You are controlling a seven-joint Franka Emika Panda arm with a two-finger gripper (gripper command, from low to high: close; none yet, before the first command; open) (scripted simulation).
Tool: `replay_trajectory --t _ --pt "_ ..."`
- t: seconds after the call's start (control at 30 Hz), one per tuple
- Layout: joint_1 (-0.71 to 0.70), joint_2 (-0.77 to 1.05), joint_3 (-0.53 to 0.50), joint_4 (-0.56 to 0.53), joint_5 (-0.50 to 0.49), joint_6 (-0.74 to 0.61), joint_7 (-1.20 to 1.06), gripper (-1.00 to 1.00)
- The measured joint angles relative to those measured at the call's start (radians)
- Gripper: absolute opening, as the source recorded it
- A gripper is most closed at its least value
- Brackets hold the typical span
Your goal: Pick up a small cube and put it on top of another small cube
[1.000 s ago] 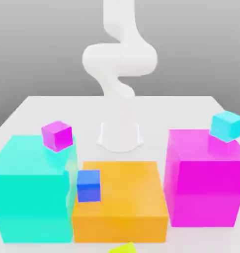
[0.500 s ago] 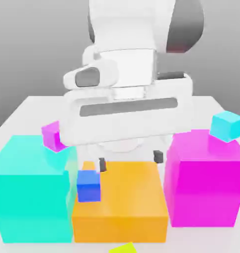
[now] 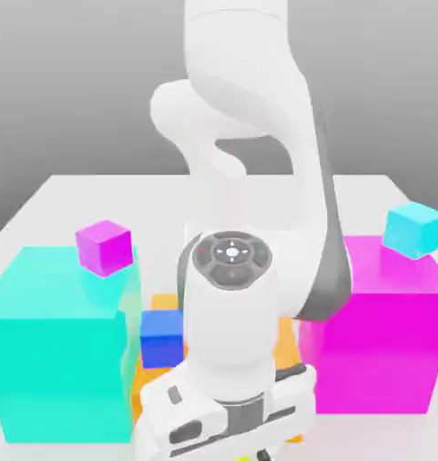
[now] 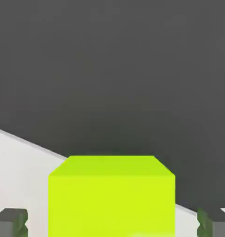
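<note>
A lime-green small cube [image 4: 111,196] sits on the white table between my gripper's [image 4: 112,223] two dark fingertips [image 4: 10,222]. The gripper is open, with a gap left on each side of the cube. In the exterior view my hand [image 3: 227,419] hangs low at the table's near edge, in front of the orange block. Other small cubes rest on the big blocks: a purple one [image 3: 104,247] on the teal block, a cyan one [image 3: 415,229] on the magenta block, and a blue one [image 3: 161,338] on the orange block.
A big teal block [image 3: 60,351] stands at the exterior view's left and a big magenta block [image 3: 385,342] at its right. A lower orange block [image 3: 143,389] lies between them, mostly behind my arm [image 3: 250,162]. White table [image 3: 78,194] stretches behind.
The arm has swung from upright at the back, forward and down over the orange block. The hand now hangs low at the near edge. No cube has moved.
</note>
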Motion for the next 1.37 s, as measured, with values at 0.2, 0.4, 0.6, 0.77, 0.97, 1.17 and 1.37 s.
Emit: replay_trajectory --t 0.2,0.4,0.6,0.77,0.97,1.17,1.37 --pt "0.001 -0.024 -0.002 -0.005 -0.004 -0.019 0.002 -1.00" --pt "-0.004 -0.228 -0.035 -0.052 -0.014 -0.177 0.036 -1.00" --pt "-0.053 -0.442 -0.089 -0.112 -0.030 -0.332 0.113 -1.00" --pt "-0.118 -0.622 -0.102 -0.162 -0.069 -0.459 0.197 -1.00" --pt "-0.191 -0.838 -0.118 -0.223 -0.124 -0.612 0.303 -1.00" --pt "-0.282 -1.028 -0.120 -0.292 -0.173 -0.729 0.397 -1.00" --pt "-0.296 -0.991 -0.128 -0.389 -0.180 -0.595 0.402 1.00"
